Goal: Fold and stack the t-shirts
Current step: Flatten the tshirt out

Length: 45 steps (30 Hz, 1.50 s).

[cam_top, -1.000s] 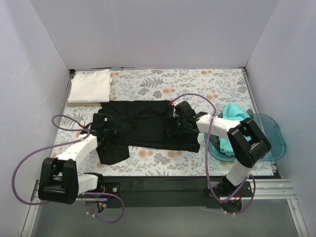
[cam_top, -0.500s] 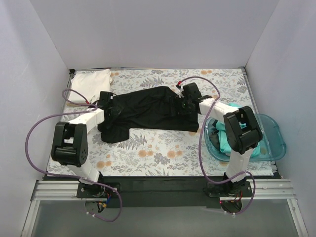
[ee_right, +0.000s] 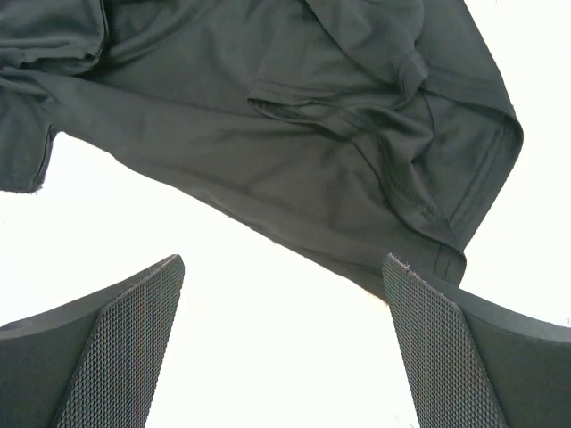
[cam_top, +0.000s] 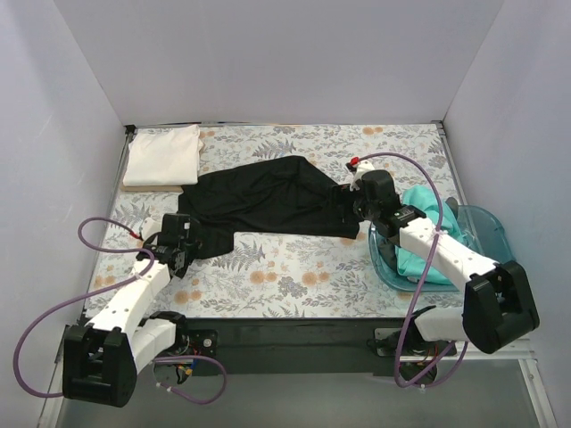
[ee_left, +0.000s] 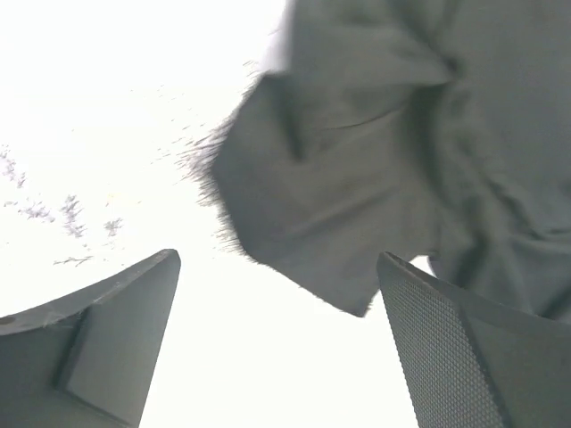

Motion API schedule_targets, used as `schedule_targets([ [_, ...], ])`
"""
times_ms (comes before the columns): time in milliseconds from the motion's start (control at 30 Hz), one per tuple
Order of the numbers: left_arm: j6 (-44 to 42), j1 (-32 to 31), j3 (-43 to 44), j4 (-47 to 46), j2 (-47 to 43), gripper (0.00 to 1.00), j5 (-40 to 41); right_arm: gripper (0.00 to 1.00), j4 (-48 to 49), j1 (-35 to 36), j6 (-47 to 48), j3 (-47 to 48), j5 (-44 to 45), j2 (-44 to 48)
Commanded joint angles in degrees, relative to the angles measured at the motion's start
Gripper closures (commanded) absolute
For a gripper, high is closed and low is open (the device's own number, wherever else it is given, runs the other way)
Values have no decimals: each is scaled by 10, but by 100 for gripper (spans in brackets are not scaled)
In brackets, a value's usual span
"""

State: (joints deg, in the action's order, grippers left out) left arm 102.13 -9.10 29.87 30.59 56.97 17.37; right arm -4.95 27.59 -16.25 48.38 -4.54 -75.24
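While left pincer [ee_left: 277,257] and right pincer [ee_right: 284,259] hover spread and empty, the crumpled plain black cloth t-shirt [cam_top: 268,201] looks to need flattening on the floral-covered bench [cam_top: 294,272] before folding.

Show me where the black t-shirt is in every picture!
Top external: the black t-shirt lies crumpled across the middle of the table.
Left wrist: the black t-shirt fills the upper right.
Right wrist: the black t-shirt covers the top half.
Shared landmark: the floral table cover lies under it, washed out almost white in both wrist views.
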Motion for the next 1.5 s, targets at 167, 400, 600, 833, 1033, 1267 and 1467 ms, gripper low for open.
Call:
schedule_targets([
  [167, 10, 1, -15, -50, 52, 25, -16, 2, 30, -2, -15, -30, 15, 48],
  [400, 16, 1, 2, -76, 149, 56, -29, 2, 29, -3, -15, -48, 37, 75],
  [600, 4, 1, -2, -78, 139, 97, -44, 2, 29, -3, -12, -53, 58, 86],
  [833, 2, 1, -10, -54, 66, 100, -69, 2, 29, -3, -12, -52, 52, 73],
  [1033, 32, 1, 28, 56, -28, 100, -12, 2, 29, -4, 6, -51, 6, 58],
  [1267, 109, 1, 67, 161, -123, 100, 105, 2, 20, 38, 10, -22, -23, 9],
  [1467, 164, 1, 81, 198, -162, 100, 172, 2, -38, 84, -5, 2, 66, -32],
])
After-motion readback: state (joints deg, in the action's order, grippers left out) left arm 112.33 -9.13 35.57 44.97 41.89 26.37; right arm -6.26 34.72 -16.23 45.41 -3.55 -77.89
